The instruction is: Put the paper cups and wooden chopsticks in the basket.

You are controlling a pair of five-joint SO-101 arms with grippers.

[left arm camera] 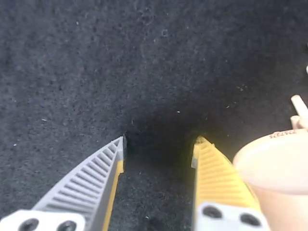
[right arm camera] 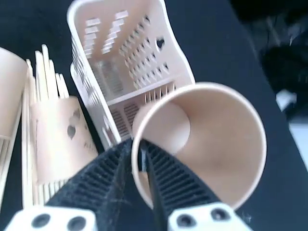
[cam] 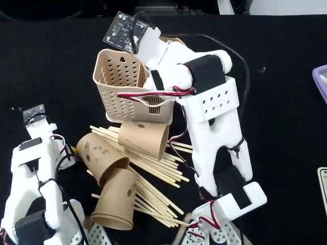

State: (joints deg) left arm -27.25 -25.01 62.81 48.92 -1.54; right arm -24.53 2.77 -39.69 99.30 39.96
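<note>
- Right tool (right arm camera: 139, 154) pinches the rim of a paper cup (right arm camera: 211, 139) just above the basket (right arm camera: 139, 62); a release here would apparently miss the opening.
- Left tool (left arm camera: 160, 142) gapes above the desk (left arm camera: 96, 72) beside a second cup (left arm camera: 274, 168).

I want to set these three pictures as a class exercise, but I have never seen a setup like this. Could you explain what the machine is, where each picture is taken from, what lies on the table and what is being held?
These are two small robot arms at a black table: the left arm and the right arm. One picture looks down from a fixed camera above. The other two come from a camera on each arm's wrist, looking along its claw. On the table lie a basket, three paper cups and a heap of wooden chopsticks. The right claw pinches the rim of a fourth paper cup close to the basket. The left claw is open and holds nothing, above bare table beside one of the cups.
</note>
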